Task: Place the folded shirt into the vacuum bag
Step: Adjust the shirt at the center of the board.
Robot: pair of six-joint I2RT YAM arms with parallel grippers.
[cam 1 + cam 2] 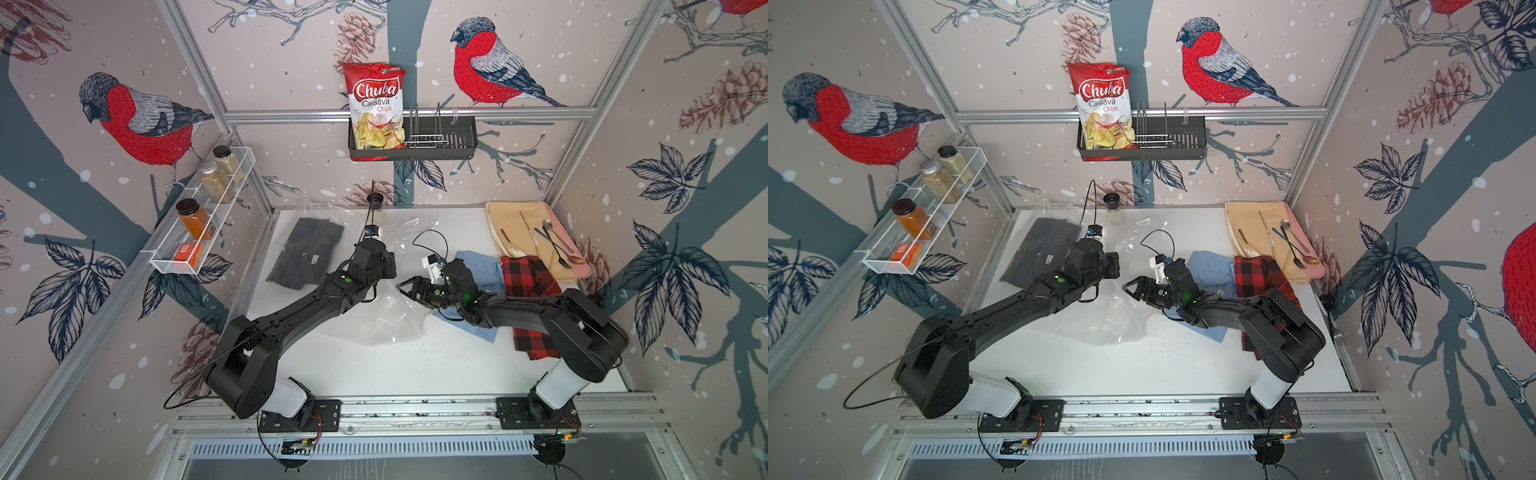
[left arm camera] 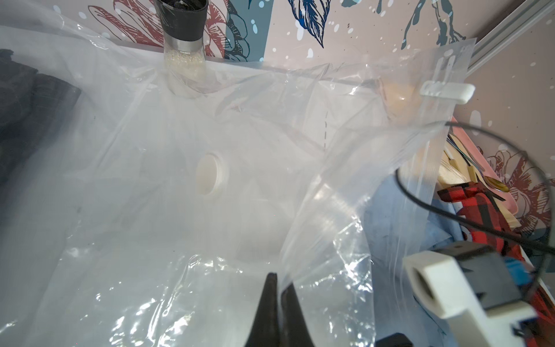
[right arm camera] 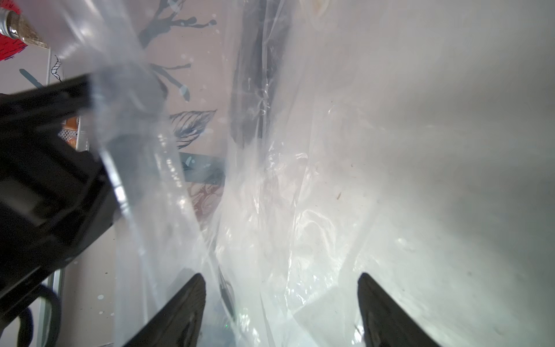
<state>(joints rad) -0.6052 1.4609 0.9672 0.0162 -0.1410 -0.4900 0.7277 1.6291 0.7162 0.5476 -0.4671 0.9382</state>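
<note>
The vacuum bag [image 1: 374, 324] sprawls mid-counter [image 1: 415, 365]. The left tool [image 2: 277, 282] is clamped on its lifted edge. The right tool [image 1: 405, 289], prongs apart, sits at the bag's 3 o'clock rim, with the blue shirt [image 1: 478, 264] farther toward 3 o'clock.

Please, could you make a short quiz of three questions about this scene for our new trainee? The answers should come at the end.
1. True or false: the right gripper is shut.
2. What does the left gripper pinch? A) the vacuum bag B) a cup C) a book
3. How many shirts lie under the right arm, and what do they look like?

Key:
1. False: its jaws stand wide open.
2. A.
3. Two: the blue shirt and the red plaid shirt.
</note>
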